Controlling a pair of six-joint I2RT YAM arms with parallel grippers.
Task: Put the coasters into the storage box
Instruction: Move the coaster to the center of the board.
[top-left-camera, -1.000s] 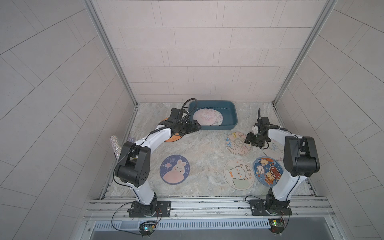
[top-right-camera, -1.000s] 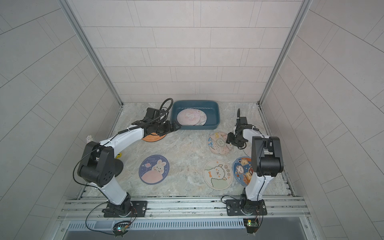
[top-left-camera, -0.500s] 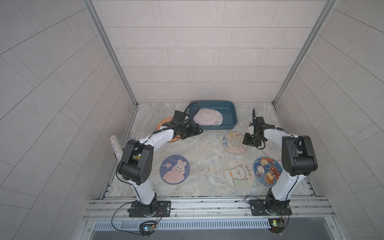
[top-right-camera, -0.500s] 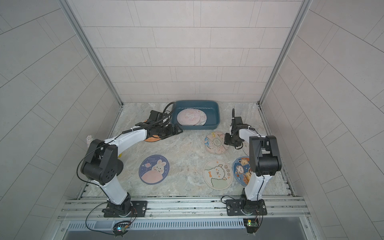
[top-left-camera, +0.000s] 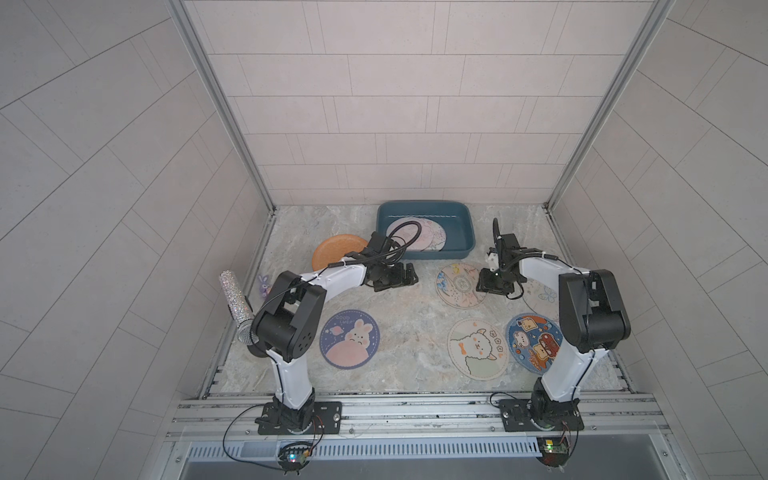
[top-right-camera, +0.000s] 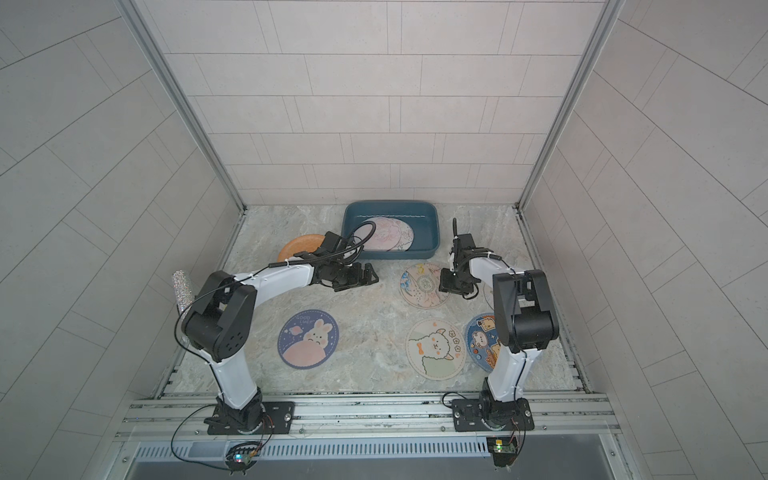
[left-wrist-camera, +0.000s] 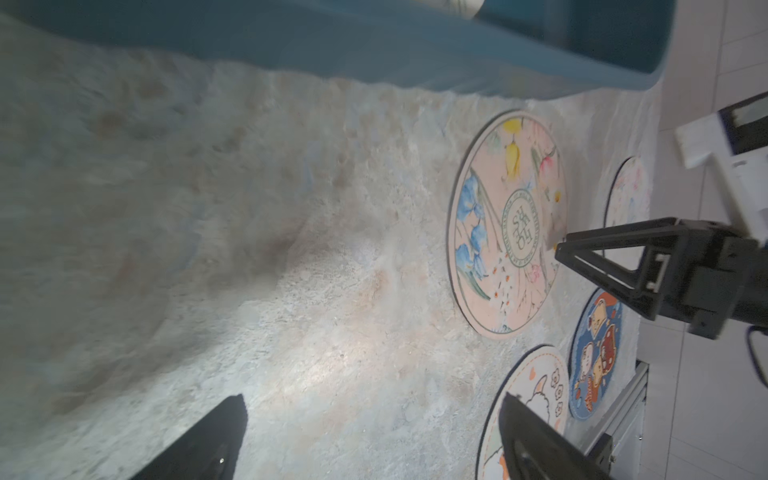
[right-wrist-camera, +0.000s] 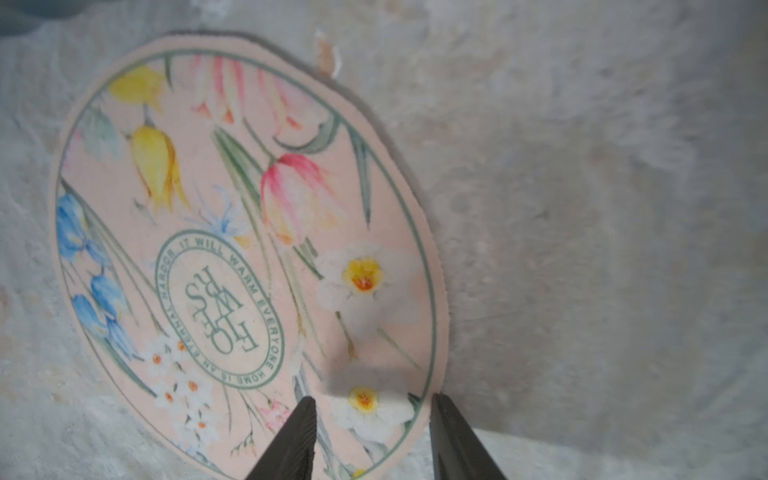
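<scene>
Marbled tabletop (top-left-camera: 415, 324) filled the floor of a pale tiled booth. Nearest the front rail (top-left-camera: 415, 409) lay a navy bunny coaster (top-left-camera: 350, 338), a cream alpaca coaster (top-left-camera: 478, 354) and a blue toast-print coaster (top-left-camera: 530, 340), the last two side by side. A glittery cylinder (top-left-camera: 235, 299) leaned at the left wall, with a small purple figurine (top-left-camera: 263, 284) just behind it. Further back, the floral coaster (top-left-camera: 457, 284) lay flat on the table. The right gripper (right-wrist-camera: 374, 399) stood over its rim with jaws apart, one fingertip above the print and the other at the edge, clamping nothing. A pale coaster (left-wrist-camera: 627, 195) lay beyond it, mostly hidden by the right arm in both top views. The left gripper (left-wrist-camera: 374, 401) hung low over bare table to the left of the floral coaster, jaws spread wide and empty. Behind it lay the plain orange coaster (top-left-camera: 336, 251), near the storage box (top-left-camera: 424, 206). That box sat close to the back wall and held two overlapping pale coasters (top-left-camera: 432, 237).
</scene>
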